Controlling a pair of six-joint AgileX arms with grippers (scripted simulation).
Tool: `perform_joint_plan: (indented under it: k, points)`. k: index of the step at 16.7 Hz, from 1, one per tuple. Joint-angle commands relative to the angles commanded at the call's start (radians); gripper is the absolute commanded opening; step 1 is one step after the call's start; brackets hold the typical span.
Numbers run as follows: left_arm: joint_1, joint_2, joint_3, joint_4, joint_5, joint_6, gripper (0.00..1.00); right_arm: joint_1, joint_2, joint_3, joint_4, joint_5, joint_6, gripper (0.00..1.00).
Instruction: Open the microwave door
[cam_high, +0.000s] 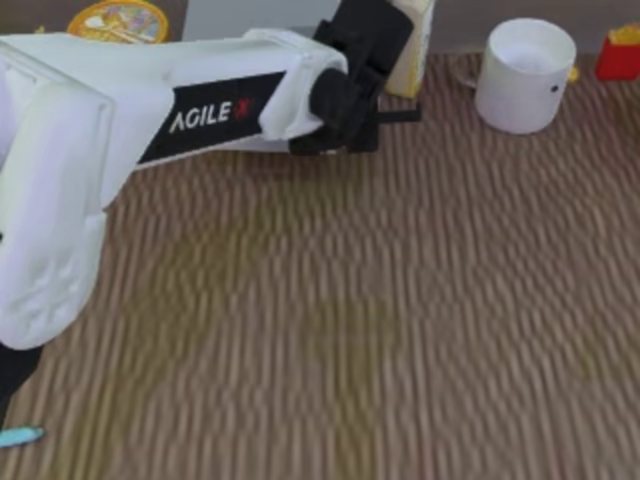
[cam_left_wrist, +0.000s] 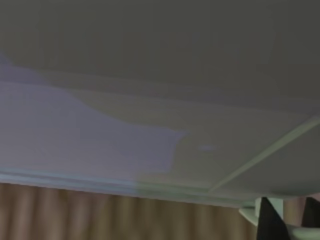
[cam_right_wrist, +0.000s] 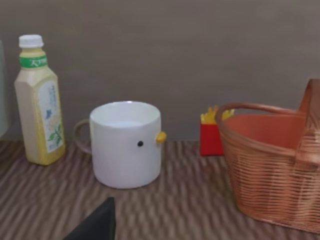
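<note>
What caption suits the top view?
Left gripper reaches the microwave at the far edge, beside the white cup.

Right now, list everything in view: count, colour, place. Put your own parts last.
microwave: one, silver-grey, far edge of the table, mostly hidden under the left arm; its panel fills the left wrist view.
bottle: one, pale yellow with a white cap and green label, upright at the far edge, right of the microwave.
cup: one, white with a small yellow beak and a dot eye, right of the bottle.
fries box: one, red with yellow fries, far right corner.
basket: one, orange-brown wicker, seen mostly in the right wrist view, beside the fries box.
plate: one, yellow, far left edge.
table: one, brown ribbed surface.
left arm: white, reaching across to the microwave.
left pincer: black, at the microwave's front.
</note>
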Motion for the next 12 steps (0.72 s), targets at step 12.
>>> perform_joint_plan:
  k: [12]
  points:
    - [-0.007,-0.002,-0.015,0.009,0.011,0.009,0.0,0.0,0.0,0.0,0.0,0.0,0.0,1.0]
